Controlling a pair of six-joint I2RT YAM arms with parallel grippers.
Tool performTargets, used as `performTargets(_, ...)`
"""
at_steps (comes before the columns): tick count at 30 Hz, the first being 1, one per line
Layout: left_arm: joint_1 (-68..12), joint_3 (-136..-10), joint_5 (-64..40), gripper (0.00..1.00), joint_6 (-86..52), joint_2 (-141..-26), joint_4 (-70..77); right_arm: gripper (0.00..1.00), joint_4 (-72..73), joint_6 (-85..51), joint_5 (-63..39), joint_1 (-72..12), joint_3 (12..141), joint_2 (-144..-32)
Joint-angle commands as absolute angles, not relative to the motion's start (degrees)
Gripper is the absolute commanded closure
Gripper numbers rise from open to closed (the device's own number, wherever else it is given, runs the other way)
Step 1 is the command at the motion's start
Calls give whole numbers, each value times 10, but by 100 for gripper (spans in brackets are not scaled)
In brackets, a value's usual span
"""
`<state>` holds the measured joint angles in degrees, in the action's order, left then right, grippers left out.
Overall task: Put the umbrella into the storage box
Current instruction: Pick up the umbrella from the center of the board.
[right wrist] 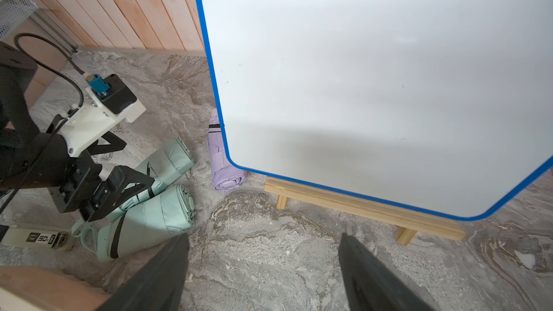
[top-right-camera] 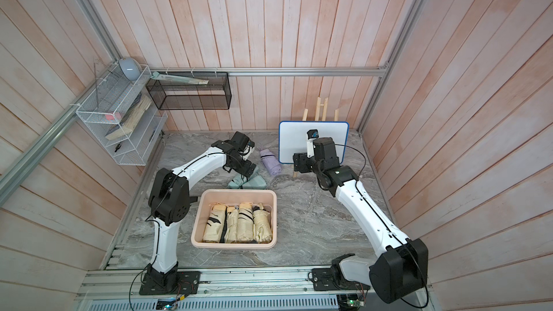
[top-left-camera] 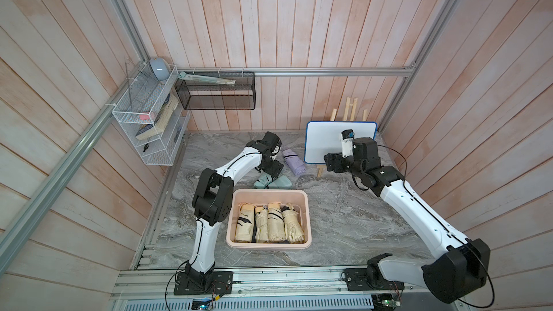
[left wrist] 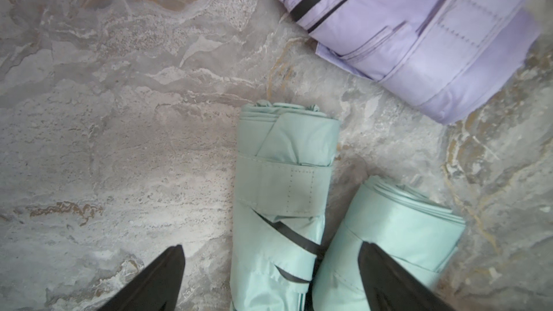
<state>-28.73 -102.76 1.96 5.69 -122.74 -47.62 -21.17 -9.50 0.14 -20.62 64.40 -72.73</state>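
My left hand [left wrist: 270, 245] hangs wide open, empty, astride a mint umbrella [left wrist: 281, 192] between the storage box [top-left-camera: 270, 192] and the back edge of the bench [top-left-camera: 344, 219], but one finger [left wrist: 389, 276] seems over its twin umbrella [left wrist: 404, 234], so closing may pinch both.

The left arm [top-left-camera: 236, 164] goes up from its near base, bends, and reaches far and right. Its wrist tips down low. The left jaws are wide apart. The right arm [top-left-camera: 419, 213] reaches far and left, held higher. The right jaws are apart too.
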Motion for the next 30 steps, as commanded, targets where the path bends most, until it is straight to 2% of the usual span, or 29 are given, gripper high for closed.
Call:
performTargets(1,-288,-1039,29,3,97,-1258,-493,16,-224,-87,12,-205,641,-715)
performTargets(8,-288,-1022,37,3,84,-1273,-473,16,-230,-92,28,-204,642,-706)
performTargets(14,-288,-984,64,11,80,-1267,-450,16,-234,-100,32,-204,645,-704)
performTargets(20,-288,-967,54,24,84,-1269,-437,16,-238,-110,37,-205,644,-694)
performTargets(25,-288,-964,52,39,95,-1263,-429,16,-241,-119,42,-205,642,-686)
performTargets(30,-285,-955,49,48,99,-1238,-416,16,-247,-130,25,-205,654,-681)
